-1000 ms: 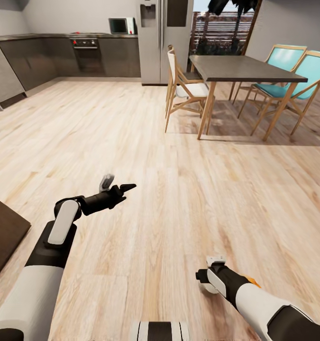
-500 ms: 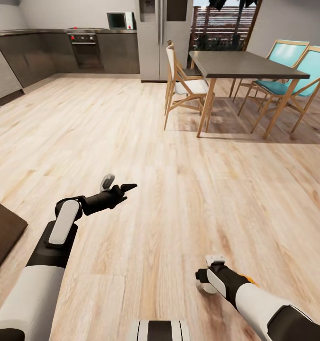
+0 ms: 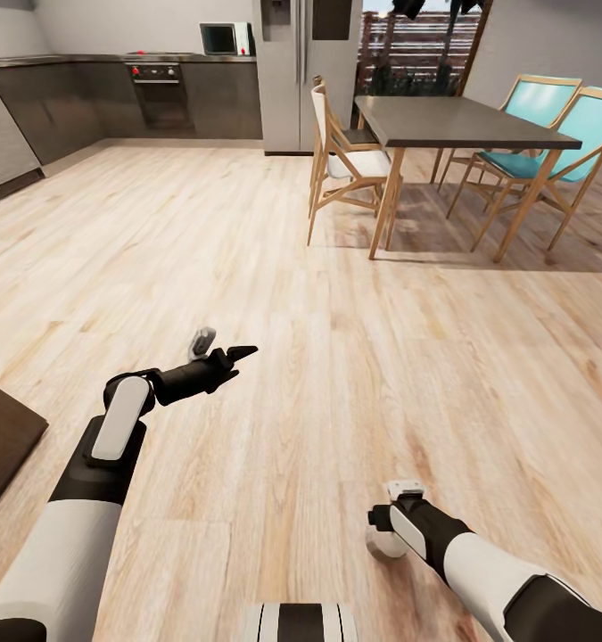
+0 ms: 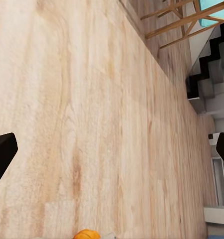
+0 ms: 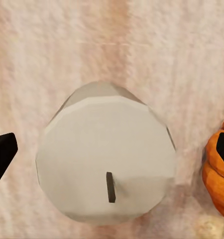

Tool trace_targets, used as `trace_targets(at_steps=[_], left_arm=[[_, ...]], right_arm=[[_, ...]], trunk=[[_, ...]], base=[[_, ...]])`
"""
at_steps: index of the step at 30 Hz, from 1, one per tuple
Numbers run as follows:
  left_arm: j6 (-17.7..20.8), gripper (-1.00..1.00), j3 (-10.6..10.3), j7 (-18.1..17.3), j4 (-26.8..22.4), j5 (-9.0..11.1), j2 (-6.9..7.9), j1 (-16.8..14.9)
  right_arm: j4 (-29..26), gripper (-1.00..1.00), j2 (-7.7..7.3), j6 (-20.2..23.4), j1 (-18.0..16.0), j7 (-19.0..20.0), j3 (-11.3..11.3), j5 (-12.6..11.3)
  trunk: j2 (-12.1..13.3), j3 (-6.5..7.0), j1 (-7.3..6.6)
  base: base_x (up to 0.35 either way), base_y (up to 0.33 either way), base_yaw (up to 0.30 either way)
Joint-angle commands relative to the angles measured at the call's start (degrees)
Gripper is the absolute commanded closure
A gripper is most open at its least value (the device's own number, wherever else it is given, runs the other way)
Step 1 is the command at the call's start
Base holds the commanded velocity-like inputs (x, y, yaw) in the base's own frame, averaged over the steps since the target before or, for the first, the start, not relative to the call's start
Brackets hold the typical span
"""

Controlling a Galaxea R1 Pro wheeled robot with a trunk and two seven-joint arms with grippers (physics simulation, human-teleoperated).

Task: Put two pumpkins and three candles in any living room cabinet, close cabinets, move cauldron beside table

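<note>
my right fingers (image 5: 112, 154) stand wide around the candle (image 5: 106, 160), squat, stiff, probably light; grip its round sides.

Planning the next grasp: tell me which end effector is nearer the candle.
Right. The right end effector is directly over the candle, its fingers straddling it. The left end effector hangs over bare floor, well away.
</note>
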Motion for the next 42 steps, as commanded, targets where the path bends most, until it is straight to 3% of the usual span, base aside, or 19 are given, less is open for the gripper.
trace_targets(at_steps=[1,34,42], left_arm=[[0.02,-1.0,0.0,0.0,0.0,0.0,0.0,-0.01],[0.05,-1.0,-0.08,0.03,-0.01,-0.09,0.0,0.0],[0.05,-1.0,-0.08,0.0,-0.01,-0.09,0.0,0.02]], right_arm=[[0.0,-1.0,0.02,0.0,0.0,0.11,0.01,0.0],[-0.22,-1.0,0.09,0.09,0.0,-0.08,0.02,-0.05],[-0.24,-1.0,0.16,0.09,0.0,-0.03,0.02,-0.02]], trunk=[[0.0,0.0,0.0],[-0.13,-2.22,0.26],[-0.24,-3.99,0.46]], base=[[0.004,0.0,0.0],[0.0,0.0,0.0],[0.0,0.0,0.0]])
